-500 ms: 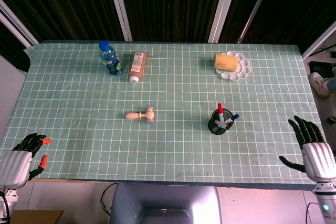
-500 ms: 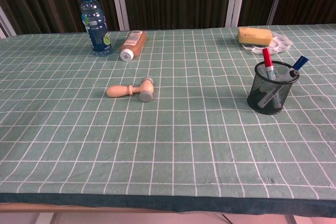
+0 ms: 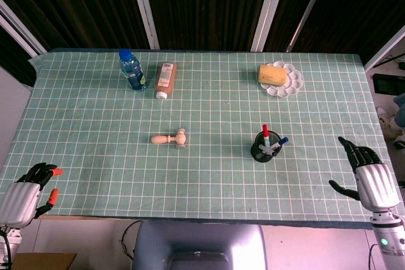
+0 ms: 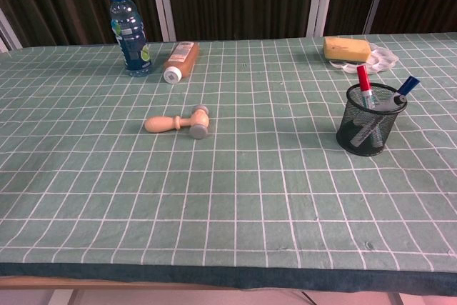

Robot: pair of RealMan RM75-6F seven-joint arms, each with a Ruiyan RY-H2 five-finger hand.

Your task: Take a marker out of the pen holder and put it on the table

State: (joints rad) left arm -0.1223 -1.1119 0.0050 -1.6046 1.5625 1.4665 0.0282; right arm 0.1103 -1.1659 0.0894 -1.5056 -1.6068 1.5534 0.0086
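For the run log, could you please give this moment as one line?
left hand: empty, near table edge | right hand: fingers apart, empty | pen cup: upright, nearest right hand | mallet: lying mid-table
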